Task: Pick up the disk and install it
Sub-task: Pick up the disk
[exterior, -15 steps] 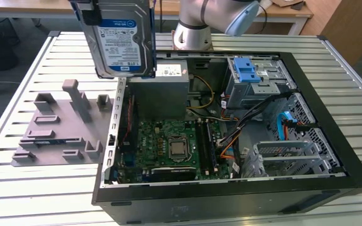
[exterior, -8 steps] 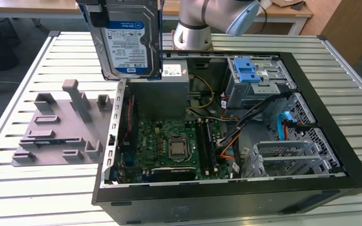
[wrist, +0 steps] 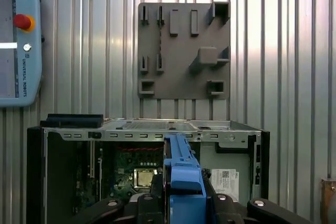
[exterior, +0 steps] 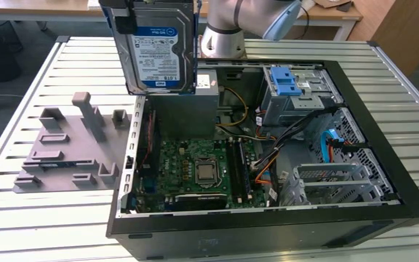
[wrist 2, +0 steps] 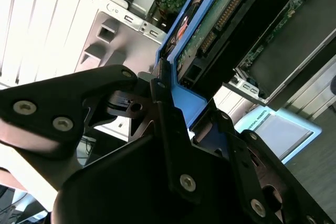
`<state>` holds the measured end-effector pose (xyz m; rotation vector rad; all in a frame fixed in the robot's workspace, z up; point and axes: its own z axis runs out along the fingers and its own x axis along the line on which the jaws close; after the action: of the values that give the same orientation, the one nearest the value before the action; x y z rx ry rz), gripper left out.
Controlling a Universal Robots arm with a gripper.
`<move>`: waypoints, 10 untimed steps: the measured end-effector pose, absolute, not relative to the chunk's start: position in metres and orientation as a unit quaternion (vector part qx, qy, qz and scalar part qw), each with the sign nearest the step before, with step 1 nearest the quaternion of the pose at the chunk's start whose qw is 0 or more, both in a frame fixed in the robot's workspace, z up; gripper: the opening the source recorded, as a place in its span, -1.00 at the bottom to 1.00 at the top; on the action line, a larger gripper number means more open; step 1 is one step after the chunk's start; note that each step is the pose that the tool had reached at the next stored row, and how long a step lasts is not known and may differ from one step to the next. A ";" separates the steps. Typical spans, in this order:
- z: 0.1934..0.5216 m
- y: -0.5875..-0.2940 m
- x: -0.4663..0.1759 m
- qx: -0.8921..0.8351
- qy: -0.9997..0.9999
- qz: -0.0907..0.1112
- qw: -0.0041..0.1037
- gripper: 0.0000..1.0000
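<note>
Blue plastic frames the disk point(exterior: 159, 49), a silver drive with a blue-and-white label. In the exterior view it is carried on edge in the air, label toward the camera, clear of the counter point(exterior: 28, 218). The jaws are closed on it, gripping the carrier frame. In the second wrist view black fingers point(wrist 2: 169, 129) press the blue rim of the disk point(wrist 2: 185, 97), and its green circuit-board underside and connector edge show past them. In the first wrist view the disk point(wrist: 184, 174) appears edge-on as a narrow blue strip rising between the jaws.

In the exterior view the drive hangs above the edge of the open computer case point(exterior: 268, 224) on the exterior view's left. Its lower edge lies in front of the grey power-supply box point(exterior: 184, 117). It is not in the case, and it is well apart from the grey drive cage point(exterior: 291, 90) with blue latches at the far corner on the exterior view's right. The motherboard point(exterior: 195, 166) lies exposed on the case floor, with the processor point(exterior: 205, 171) at its middle.

A grey fixture plate point(exterior: 67, 155) with raised blocks rests on the slatted metal counter just beside the case. The silver robot arm point(exterior: 246, 22) rises behind the case. A pendant point(wrist: 16, 40) with a red button lies on the counter.
</note>
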<state>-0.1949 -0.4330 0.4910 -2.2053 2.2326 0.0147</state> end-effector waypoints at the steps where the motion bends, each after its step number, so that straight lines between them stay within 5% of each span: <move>1: 0.491 -0.434 -0.193 -0.703 0.712 0.005 0.002 -0.27; 10: 0.491 -0.439 -0.178 -0.702 0.712 0.005 0.002 -0.27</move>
<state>-0.1776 -0.4394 0.4910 -2.2037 2.2344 0.0149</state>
